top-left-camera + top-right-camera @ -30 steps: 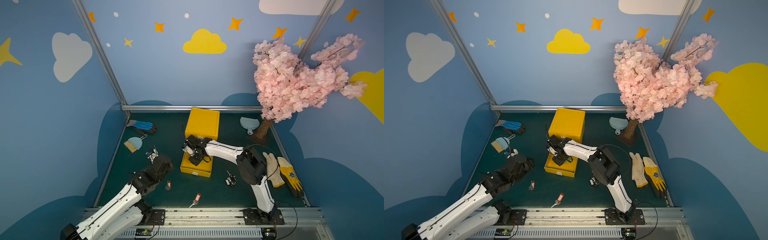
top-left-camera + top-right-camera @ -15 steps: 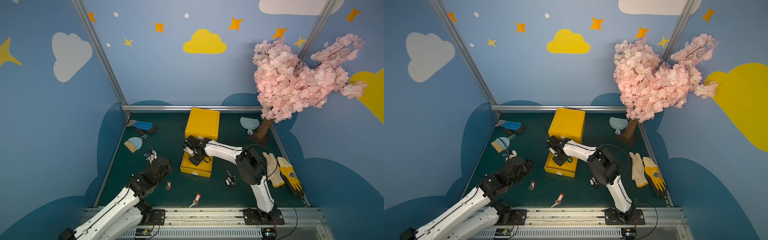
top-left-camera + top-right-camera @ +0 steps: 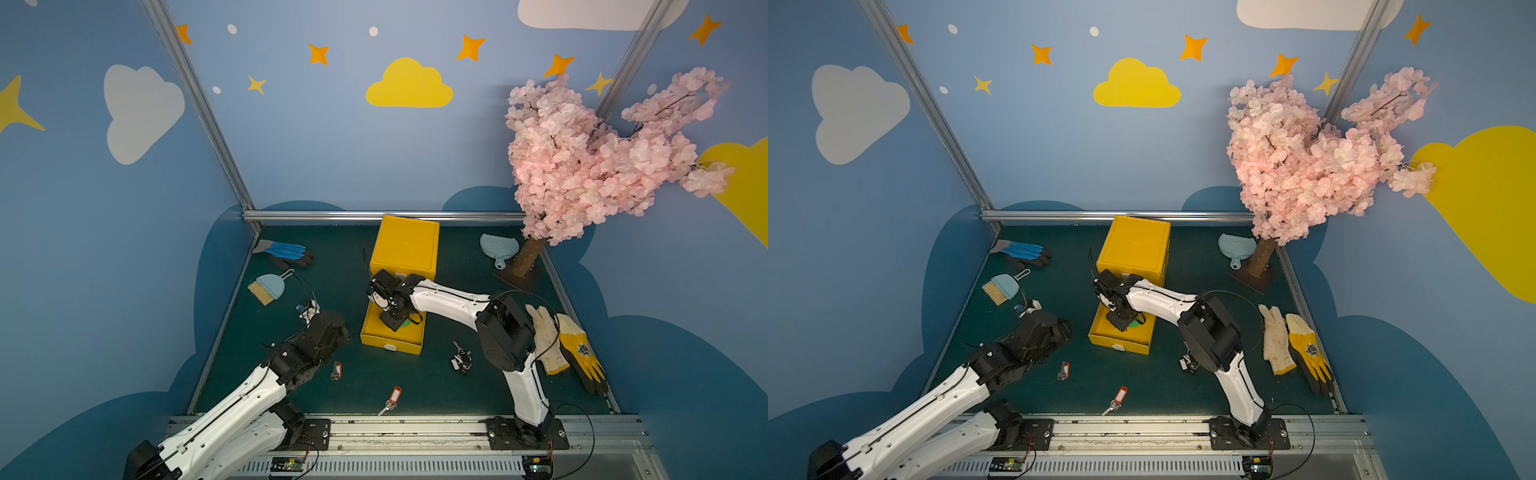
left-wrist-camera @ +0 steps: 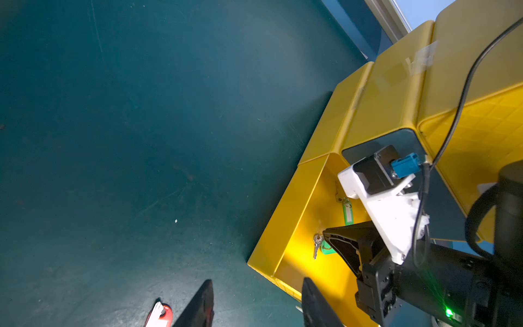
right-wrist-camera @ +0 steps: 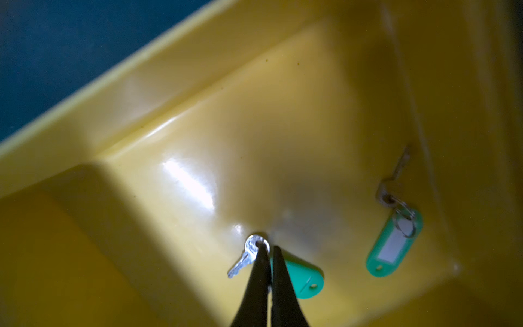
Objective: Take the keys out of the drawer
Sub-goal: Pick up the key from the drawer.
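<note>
The yellow drawer [image 3: 390, 343] [image 3: 1119, 343] stands pulled out of its cabinet. My right gripper [image 5: 268, 247] [image 3: 392, 322] reaches down into it. It is shut at the ring of a silver key with a green tag [image 5: 302, 279], which lies on the drawer floor. A second green-tagged key [image 5: 394, 246] [image 4: 347, 212] rests near the drawer's corner. Outside on the mat lie a red-tagged key [image 3: 336, 370] [image 4: 160, 314], an orange-red-tagged key [image 3: 394, 397] and a black-and-white bunch [image 3: 461, 360]. My left gripper [image 4: 257, 283] hovers open and empty beside the drawer's front corner.
The yellow cabinet [image 3: 405, 245] stands behind the drawer. A blue glove [image 3: 286, 251] and a hand brush [image 3: 266, 286] lie at the back left. A dustpan [image 3: 496, 247] and a pink blossom tree [image 3: 528, 257] are at the back right, and work gloves [image 3: 561, 345] lie on the right.
My right gripper's jaws have closed at the green-tagged key's ring inside the drawer. The left arm has shifted only slightly.
</note>
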`<state>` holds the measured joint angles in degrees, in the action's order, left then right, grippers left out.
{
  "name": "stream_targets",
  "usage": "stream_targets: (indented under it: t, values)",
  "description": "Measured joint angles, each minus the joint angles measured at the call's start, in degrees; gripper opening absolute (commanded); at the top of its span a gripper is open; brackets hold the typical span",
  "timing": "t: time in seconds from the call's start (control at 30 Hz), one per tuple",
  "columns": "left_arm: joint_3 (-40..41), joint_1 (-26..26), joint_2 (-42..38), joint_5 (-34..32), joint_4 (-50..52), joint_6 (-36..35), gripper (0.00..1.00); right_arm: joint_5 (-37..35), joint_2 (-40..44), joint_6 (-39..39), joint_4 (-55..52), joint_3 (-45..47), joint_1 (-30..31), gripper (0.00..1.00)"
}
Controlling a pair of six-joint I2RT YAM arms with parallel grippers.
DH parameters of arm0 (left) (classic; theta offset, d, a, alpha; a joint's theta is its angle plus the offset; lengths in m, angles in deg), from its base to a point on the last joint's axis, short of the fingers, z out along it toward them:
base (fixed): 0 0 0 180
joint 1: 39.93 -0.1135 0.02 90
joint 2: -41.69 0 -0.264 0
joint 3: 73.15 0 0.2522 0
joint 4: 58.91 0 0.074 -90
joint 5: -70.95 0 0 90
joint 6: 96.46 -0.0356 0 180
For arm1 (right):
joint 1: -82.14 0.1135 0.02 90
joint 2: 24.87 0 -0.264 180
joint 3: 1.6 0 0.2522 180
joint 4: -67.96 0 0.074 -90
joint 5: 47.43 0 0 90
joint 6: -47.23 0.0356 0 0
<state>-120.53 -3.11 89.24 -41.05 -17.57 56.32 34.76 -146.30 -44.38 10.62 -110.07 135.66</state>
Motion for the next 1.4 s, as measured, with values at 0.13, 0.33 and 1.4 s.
stream_targets:
  t: [0.13,0.33,1.4]
  values:
    - [-0.1,0.0,1.8,0.1,-1.6,0.0,0.51,0.0,2.7,-0.2,-0.6,0.0,0.0,0.0]
    - [-2.7,0.3,5.8,0.5,-3.1,-0.2,0.51,0.5,9.2,-0.2,-0.7,1.1,0.0,0.0]
    - [-4.0,1.1,4.7,1.0,-4.1,-0.8,0.51,-1.6,-0.7,-2.9,-3.1,-2.4,-0.8,0.27]
